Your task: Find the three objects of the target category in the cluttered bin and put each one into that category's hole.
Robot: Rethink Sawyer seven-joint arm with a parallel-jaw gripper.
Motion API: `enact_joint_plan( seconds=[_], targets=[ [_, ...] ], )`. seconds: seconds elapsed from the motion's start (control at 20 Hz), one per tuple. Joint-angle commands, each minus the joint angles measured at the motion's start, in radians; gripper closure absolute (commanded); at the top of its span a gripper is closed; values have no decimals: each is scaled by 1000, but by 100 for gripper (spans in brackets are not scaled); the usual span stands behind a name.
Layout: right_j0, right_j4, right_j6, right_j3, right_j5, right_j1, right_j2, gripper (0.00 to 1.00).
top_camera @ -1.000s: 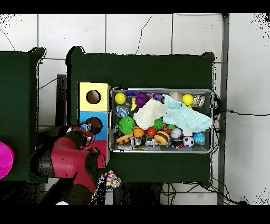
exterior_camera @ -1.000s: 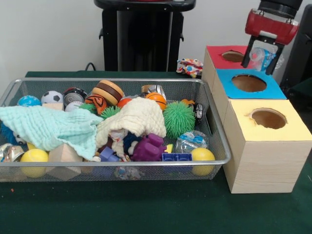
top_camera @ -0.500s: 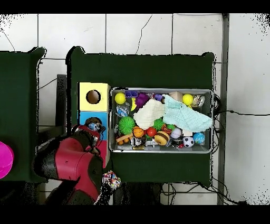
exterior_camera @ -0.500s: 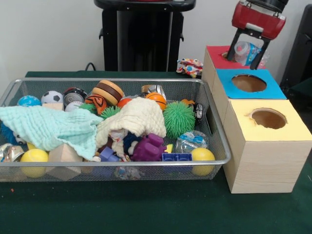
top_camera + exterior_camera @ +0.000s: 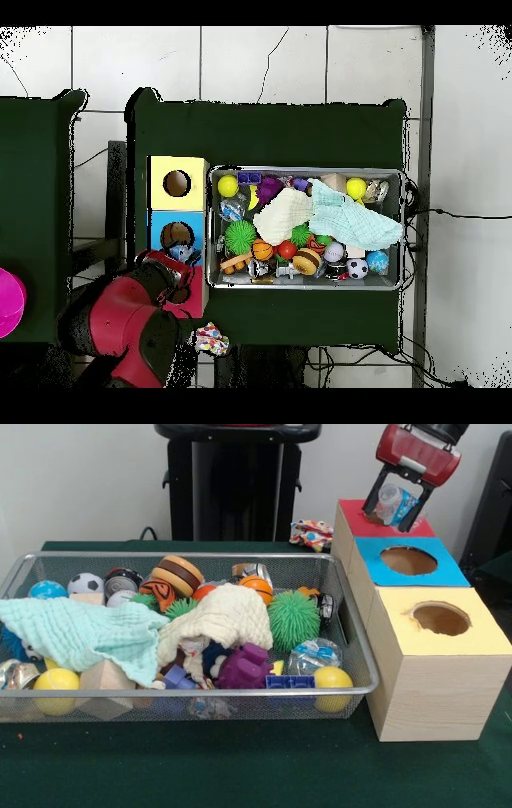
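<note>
Clear plastic bottle (image 5: 394,504) clamped in gripper (image 5: 391,508) fingers, tilted above edge of blue box hole. Risk: off-centre release, bottle catches rim, slides off onto worktop (image 5: 240,768).

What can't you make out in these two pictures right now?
- Red box hole: gripper and its clear bottle cover it, front; arm covers it, overhead.
- Toys beneath the mint cloth and cream cloth: hidden, both views.
- Bottle's contents: too small.
</note>
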Motion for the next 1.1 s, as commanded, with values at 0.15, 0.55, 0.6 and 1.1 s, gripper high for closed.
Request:
enact_joint_plan(
  seconds=[0.15, 0.55, 0.6, 1.1],
  targets=[
    [-3, 52, 246, -55, 40, 102, -7, 0],
    [-4, 83, 255, -64, 24, 108, -18, 0],
    [-6, 88, 254, -68, 27, 105, -16, 0],
    [8, 158, 285, -88, 24, 118, -15, 0]
  ],
)
